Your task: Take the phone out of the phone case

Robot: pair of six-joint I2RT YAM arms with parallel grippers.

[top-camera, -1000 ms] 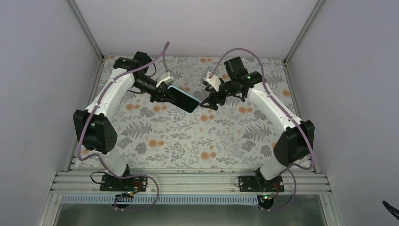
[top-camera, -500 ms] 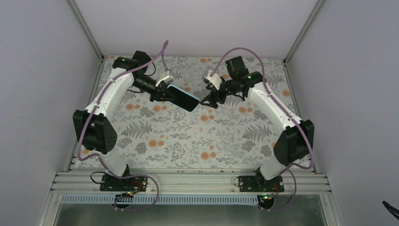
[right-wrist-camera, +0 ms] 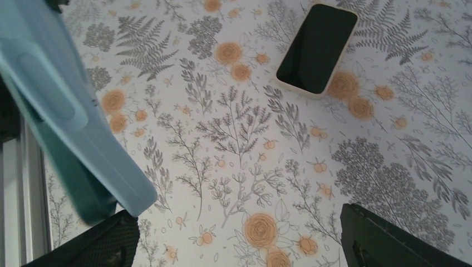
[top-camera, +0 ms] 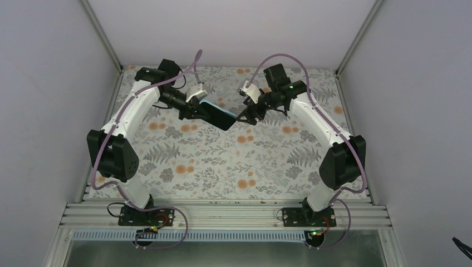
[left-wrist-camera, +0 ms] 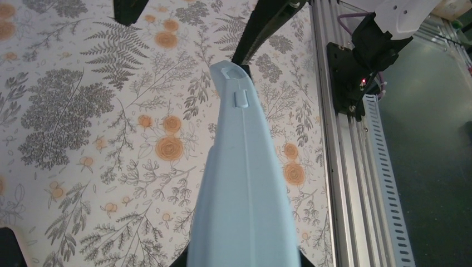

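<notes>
1. Seeing the left gripper (top-camera: 192,111) clamped shut on one end of the light-blue phone case (top-camera: 218,110). Holding it up in the air over the floral surface (top-camera: 222,167), toward the back and between the two arms.
2. From the top cam: tilted, w/ the free end pointing down toward the right gripper (top-camera: 245,118). Showing a dark face inside the blue rim, so prob the phone (top-camera: 220,120) sitting in there. Not out of the case yet, as far as can be told.
3. From the left wrist cam: nothing much but the case's blue back and side, running from the bottom of the pic up the middle, w/ a small button bump near the far tip. Just dark slivers of the gripper on either side at the bottom edge.
4. Right gripper spread wide open, gripping nothing. In the right wrist cam, seeing both fingers (right-wrist-camera: 384,239) far apart at the bottom corners, w/ the case's rounded end hanging just above the left-hand one.
5. Can't tell whether it's touching the case's free end or just beside it. Looks right up against the corner in the top cam tbh.
6. Also spotted in the right wrist cam: an other phone (right-wrist-camera: 317,49), dark screen up, pale rim, lying flat on the surface, well apart from the held case.
7. Alu rail (left-wrist-camera: 345,144) along the surface's edge in the left wrist cam, w/ a black arm base (left-wrist-camera: 356,61) bolted on.
</notes>
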